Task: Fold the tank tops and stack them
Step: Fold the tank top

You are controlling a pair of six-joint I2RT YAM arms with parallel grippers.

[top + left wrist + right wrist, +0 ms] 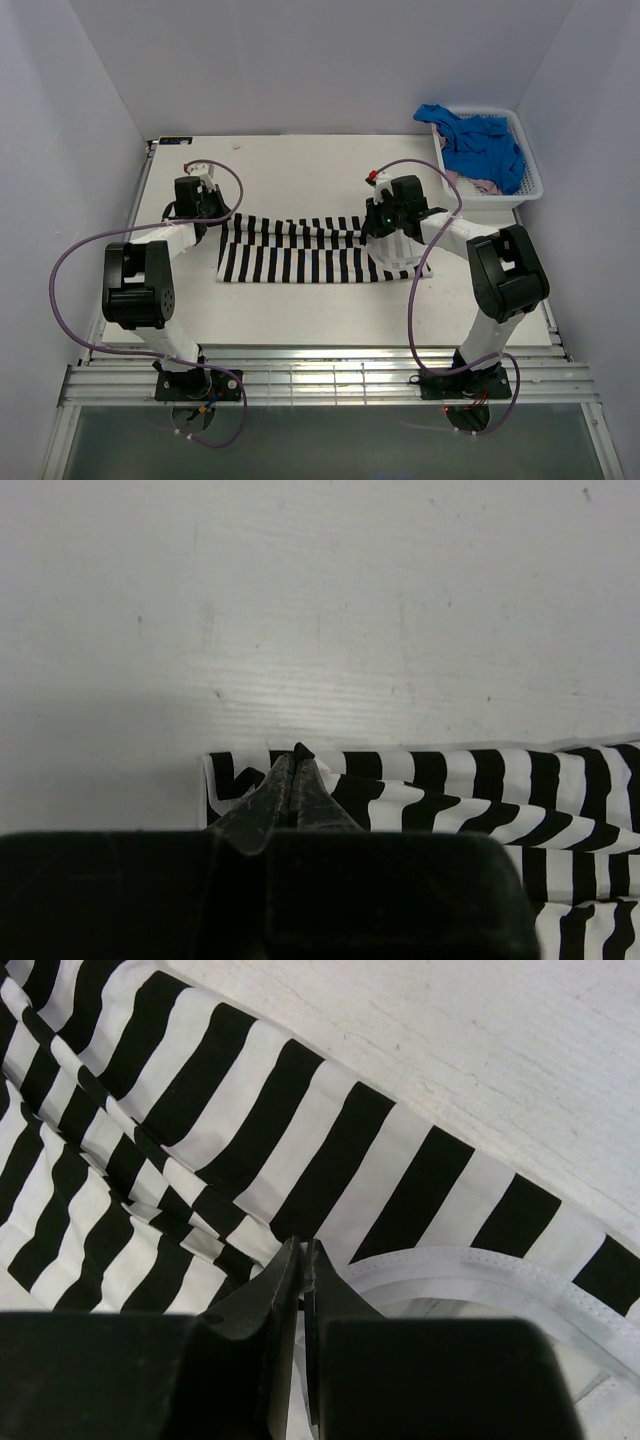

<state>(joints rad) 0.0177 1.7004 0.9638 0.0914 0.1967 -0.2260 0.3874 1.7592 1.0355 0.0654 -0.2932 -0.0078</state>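
At the near edge of the table (300, 170) the two arm bases stand bolted side by side, and both arms reach forward to the striped tank top (300, 262), which lies spread sideways across the middle of the white surface, between them. Its near part rests flat in a long band, while its far edge is gathered into a narrower, creased strip that runs from one wrist to the other. The left gripper (296, 765) has its fingers pressed together on the far left corner of this black-and-white cloth, a small fold of it rising beside the tips. The right gripper (303, 1255) is closed to a thin slit on the cloth at the garment's right end, just beside a curved white-bound opening, with wrinkled stripes fanning away to its left. Beyond the striped top the table is bare white board. In the far right corner sits a white lattice basket (530, 185), holding the blue tank top (480, 145) heaped and spilling over its back rim, with a little of the pink tank top (485, 186) showing beneath it at the basket's front
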